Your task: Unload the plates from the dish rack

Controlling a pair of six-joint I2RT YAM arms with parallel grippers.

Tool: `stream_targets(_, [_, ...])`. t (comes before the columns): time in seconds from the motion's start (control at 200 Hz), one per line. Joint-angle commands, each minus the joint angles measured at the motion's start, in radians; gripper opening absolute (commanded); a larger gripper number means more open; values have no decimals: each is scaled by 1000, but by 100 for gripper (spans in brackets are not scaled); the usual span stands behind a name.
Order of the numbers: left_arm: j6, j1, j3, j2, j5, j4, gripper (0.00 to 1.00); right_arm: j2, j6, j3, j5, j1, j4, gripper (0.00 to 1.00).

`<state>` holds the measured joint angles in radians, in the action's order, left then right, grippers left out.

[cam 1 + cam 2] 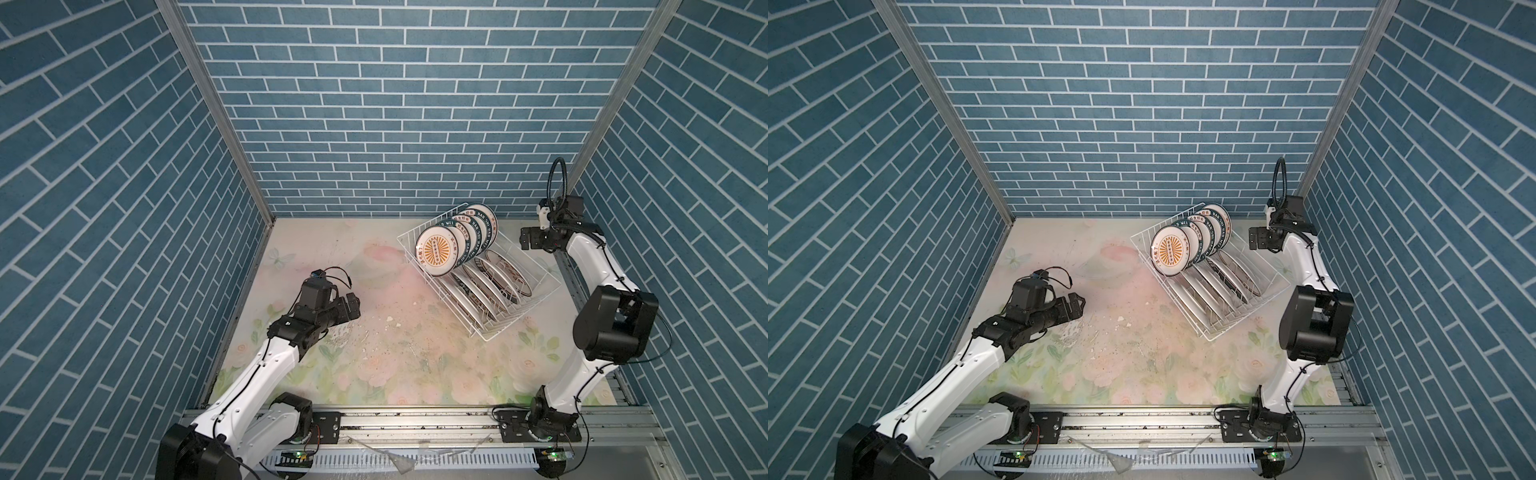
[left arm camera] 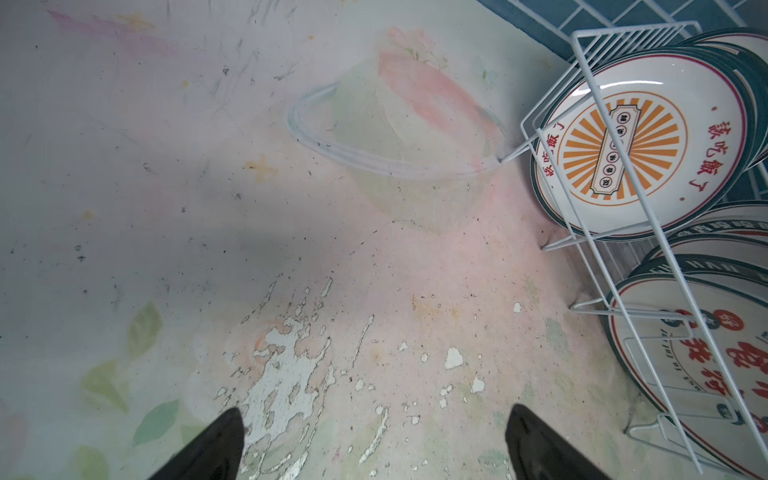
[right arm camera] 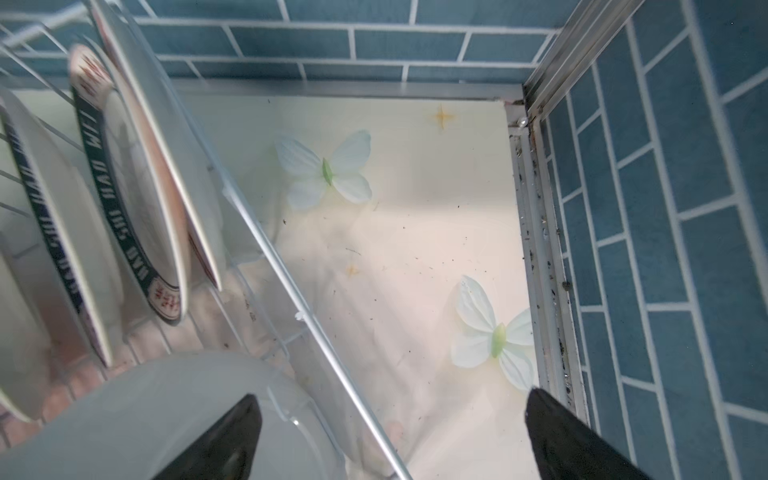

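The white wire dish rack [image 1: 523, 312] [image 1: 1250, 312] sits at the back right of the table, turned at an angle. Several plates stand in it in two rows; the front one of the far row shows an orange sunburst [image 1: 436, 254] [image 1: 1170, 253] [image 2: 665, 137]. My left gripper [image 1: 353, 305] [image 1: 1077, 305] [image 2: 376, 415] hangs open over the bare mat, well left of the rack. My right gripper [image 1: 525, 243] [image 1: 1255, 239] [image 3: 392, 397] hovers open at the rack's far right side. The rack's rim wire [image 3: 291, 291] passes under it, and a plain white plate back [image 3: 145, 415] lies below one finger.
Flowers are printed on the table mat, which has peeled white patches [image 1: 374, 332] near its middle. Blue brick walls close in the back and both sides. A metal rail [image 1: 415, 419] runs along the front edge, and another [image 3: 536, 249] runs by the right wall.
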<state>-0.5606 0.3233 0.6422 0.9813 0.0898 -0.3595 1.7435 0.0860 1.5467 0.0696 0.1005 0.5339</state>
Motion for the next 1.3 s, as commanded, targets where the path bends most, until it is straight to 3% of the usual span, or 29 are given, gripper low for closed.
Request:
stream_targets(0.0, [34, 3, -29, -14, 22, 55, 99, -128, -92, -128, 55, -11, -125, 99])
stream_targets(0.235, [37, 3, -71, -70, -55, 57, 99, -399, -180, -389, 118, -76, -248, 99])
stream_targets(0.3, [35, 3, -78, -80, -61, 59, 99, -477, -173, -451, 87, -129, -271, 99])
stream_targets(0.41, [31, 3, -85, -90, -66, 56, 99, -562, -161, -466, -5, -230, -203, 99])
stream_targets(0.675, [31, 3, -78, -75, -31, 36, 99, -722, -144, -524, -46, -403, -112, 99])
stream_targets(0.8, [43, 5, -71, -73, -20, 21, 99, -768, -142, -539, -57, -500, -34, 99])
stream_targets(1.01, [63, 4, -74, -102, -15, 7, 99, -813, -138, -595, -223, -753, 4, 99])
stream_targets(1.145, [68, 3, -77, -103, -5, 7, 99, -776, -147, -590, -394, -919, 50, 99])
stream_targets(1.295, [69, 3, -75, -88, 9, 8, 99, -760, -184, -596, -451, -1019, 52, 91])
